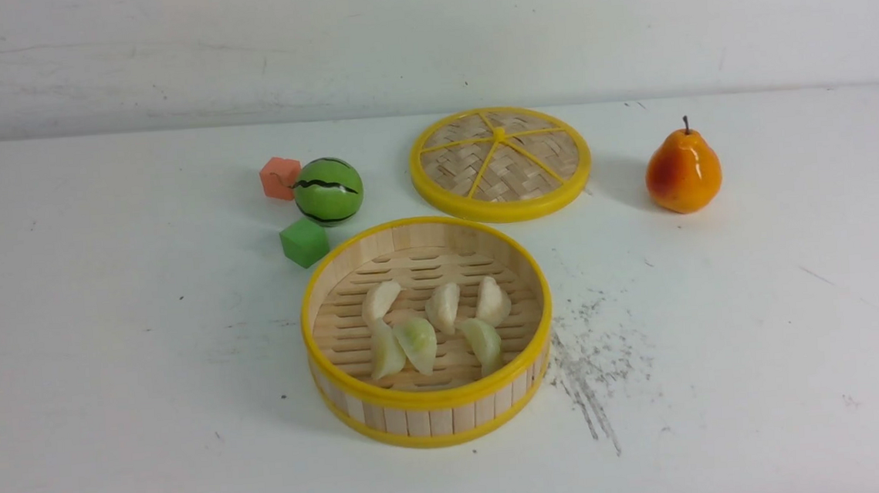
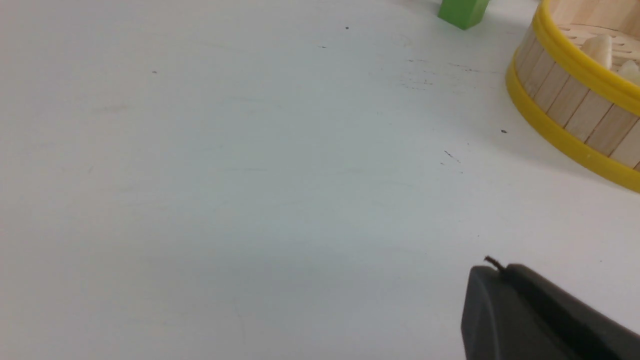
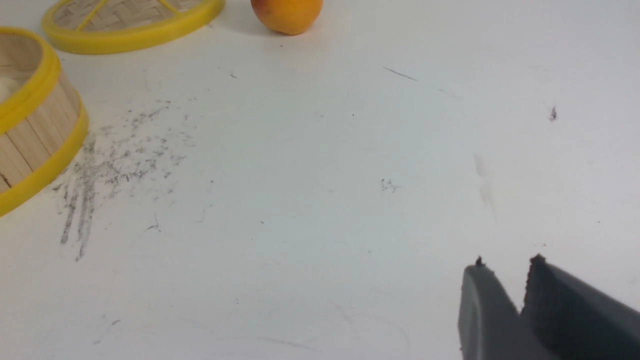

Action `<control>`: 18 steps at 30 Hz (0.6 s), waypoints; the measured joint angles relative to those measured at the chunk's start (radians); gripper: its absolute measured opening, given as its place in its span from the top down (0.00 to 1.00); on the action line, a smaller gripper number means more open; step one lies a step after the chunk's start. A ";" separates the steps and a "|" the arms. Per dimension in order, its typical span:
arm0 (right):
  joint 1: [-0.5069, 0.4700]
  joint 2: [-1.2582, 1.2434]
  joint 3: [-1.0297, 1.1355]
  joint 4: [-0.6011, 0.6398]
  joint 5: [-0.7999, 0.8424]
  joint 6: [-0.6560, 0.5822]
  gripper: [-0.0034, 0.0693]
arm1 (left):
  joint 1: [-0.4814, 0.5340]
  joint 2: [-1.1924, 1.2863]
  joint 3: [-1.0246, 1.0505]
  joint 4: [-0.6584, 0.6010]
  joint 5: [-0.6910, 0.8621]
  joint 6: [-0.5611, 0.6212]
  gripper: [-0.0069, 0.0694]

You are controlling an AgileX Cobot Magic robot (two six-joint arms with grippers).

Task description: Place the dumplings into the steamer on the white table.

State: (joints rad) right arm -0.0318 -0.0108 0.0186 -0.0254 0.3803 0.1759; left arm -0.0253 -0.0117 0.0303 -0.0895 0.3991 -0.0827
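Observation:
The steamer (image 1: 427, 397) stands at the middle of the white table (image 1: 108, 378). Six dumplings lie on its slatted floor, three at the back (image 1: 444, 305) and three at the front (image 1: 418, 343). No dumpling shows on the table outside it. Neither gripper shows in the front view. In the left wrist view my left gripper (image 2: 500, 267) is shut and empty, low over bare table to the steamer's (image 2: 575, 107) left. In the right wrist view my right gripper (image 3: 507, 262) is part open and empty, with only a small gap between its tips, to the steamer's (image 3: 30, 130) right.
The woven lid (image 1: 500, 161) lies flat behind the steamer. An orange pear (image 1: 682, 171) stands at the back right. A green striped ball (image 1: 328, 191), an orange cube (image 1: 280, 177) and a green cube (image 1: 304, 242) sit at the back left. Dark scratch marks (image 1: 590, 360) lie right of the steamer.

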 joint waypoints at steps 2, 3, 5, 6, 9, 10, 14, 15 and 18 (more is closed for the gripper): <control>0.000 0.000 0.000 0.000 0.000 0.000 0.77 | 0.000 0.000 0.000 0.000 0.000 0.000 0.93; 0.000 0.000 0.000 0.000 0.000 0.000 0.77 | 0.000 0.000 0.000 0.000 0.000 0.001 0.93; 0.000 0.000 0.000 0.000 0.000 0.000 0.77 | 0.000 0.000 0.000 0.000 0.000 0.001 0.93; 0.000 0.000 0.000 0.000 0.000 0.000 0.77 | 0.000 0.000 0.000 0.000 0.000 0.002 0.93; 0.000 0.000 0.000 0.000 0.000 0.000 0.77 | 0.000 0.000 0.000 0.000 0.000 0.002 0.93; 0.000 0.000 0.000 0.000 0.000 0.000 0.77 | 0.000 0.000 0.000 0.000 0.000 0.002 0.93; 0.000 0.000 0.000 0.000 0.000 -0.002 0.76 | 0.000 0.000 0.000 0.000 0.000 0.002 0.93; 0.000 0.000 0.000 0.000 0.000 -0.002 0.76 | 0.000 0.000 0.000 0.000 0.000 0.002 0.93; 0.000 0.000 0.000 0.000 0.000 -0.002 0.76 | 0.000 0.000 0.000 0.000 0.000 0.002 0.93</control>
State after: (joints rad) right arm -0.0318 -0.0108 0.0186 -0.0254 0.3803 0.1737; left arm -0.0253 -0.0117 0.0303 -0.0895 0.3991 -0.0807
